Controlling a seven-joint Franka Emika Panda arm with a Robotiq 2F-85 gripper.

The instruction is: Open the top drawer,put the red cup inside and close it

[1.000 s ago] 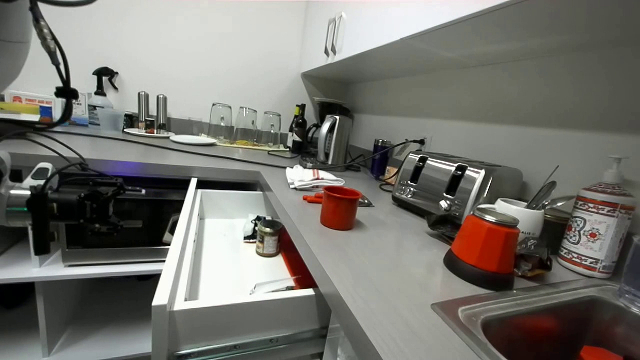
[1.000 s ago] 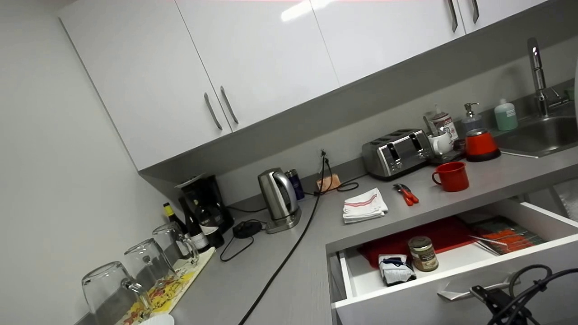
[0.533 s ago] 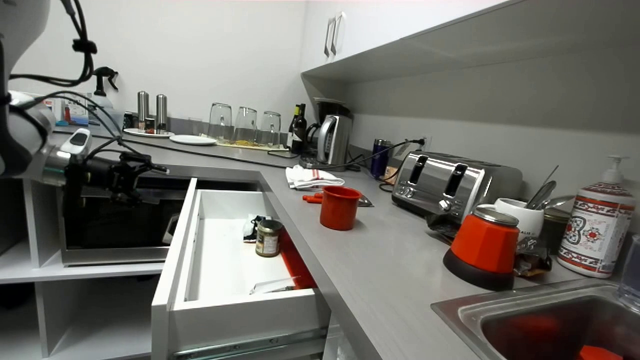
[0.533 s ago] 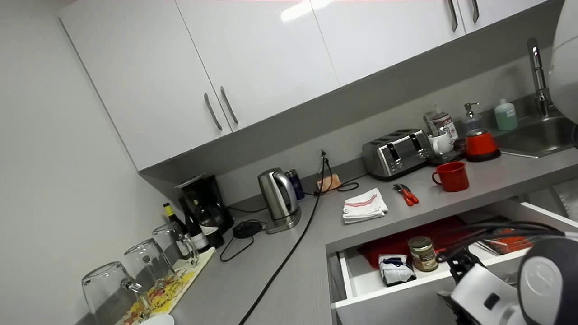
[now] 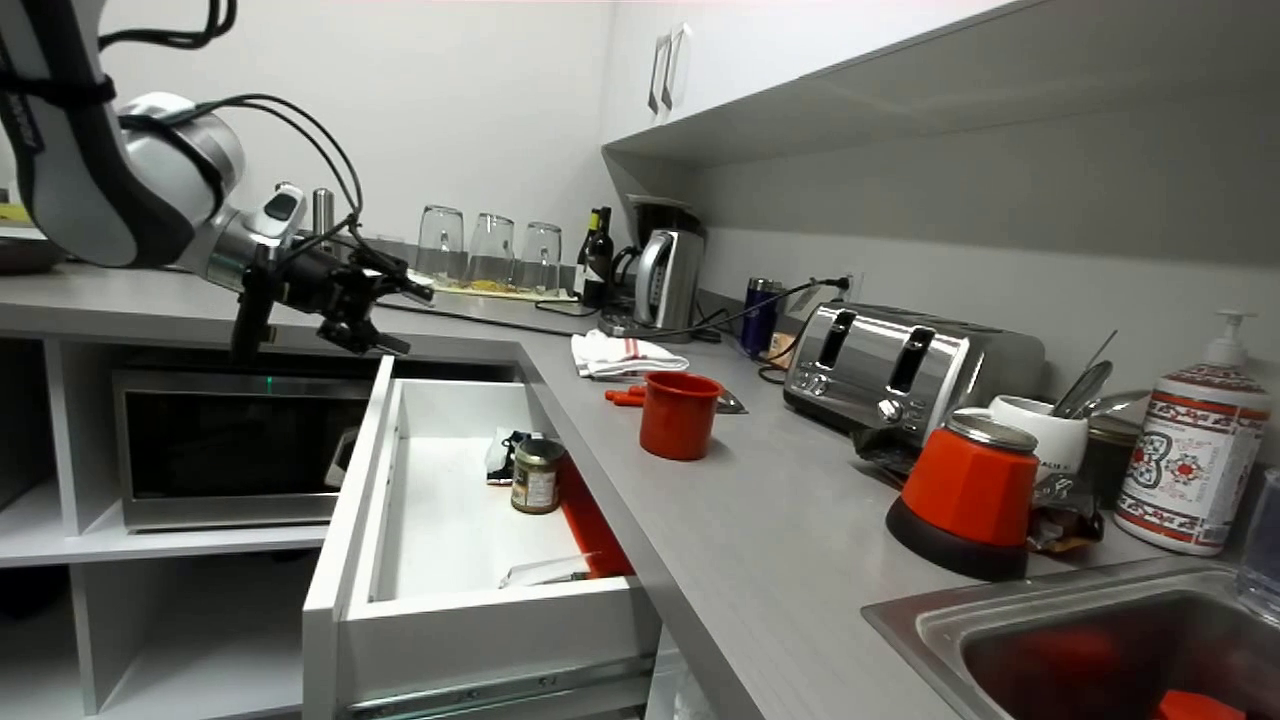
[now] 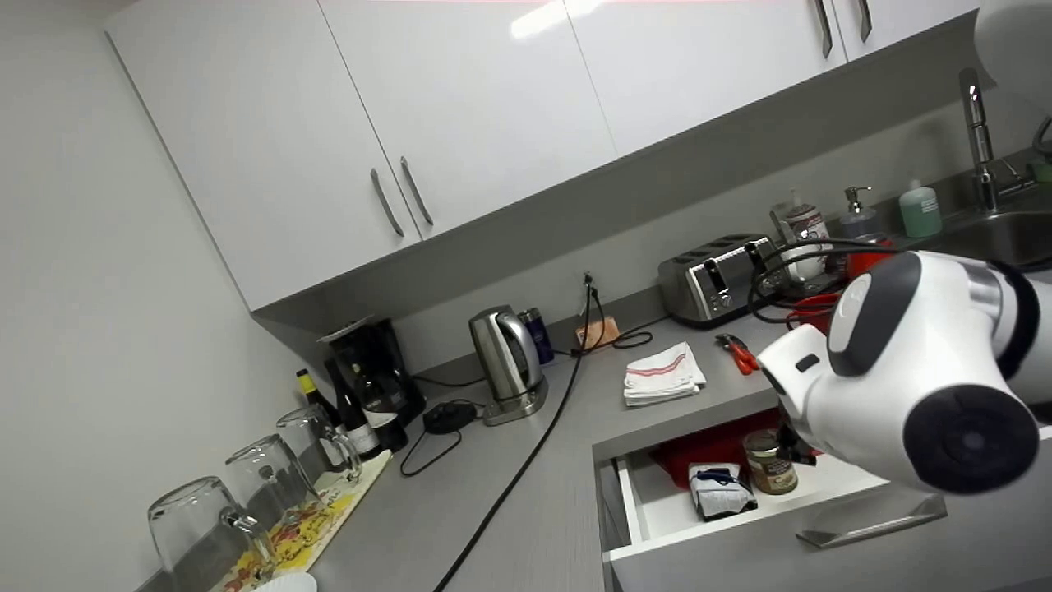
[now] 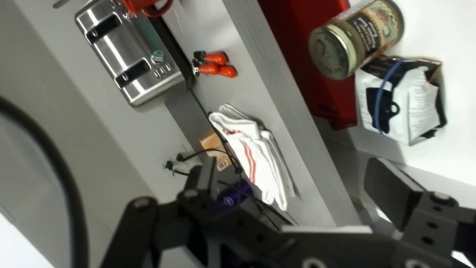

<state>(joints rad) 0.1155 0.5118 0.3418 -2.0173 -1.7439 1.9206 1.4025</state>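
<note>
The red cup stands upright on the grey counter beside the drawer. In an exterior view the arm and its cables partly hide the cup; in the wrist view only its lower part and handle show at the top edge. The top drawer is pulled open; its front with the silver handle shows in an exterior view. My gripper is open and empty, above the drawer's far front corner, well apart from the cup. Its spread fingers frame the wrist view.
The drawer holds a jar, a white packet and a red flat item. On the counter are red-handled pliers, a folded towel, a toaster, a red-orange container and a sink.
The arm has swung up and toward the drawer and counter, lifting the gripper from beside the drawer front to above its far corner. The drawer and cup have not moved.
</note>
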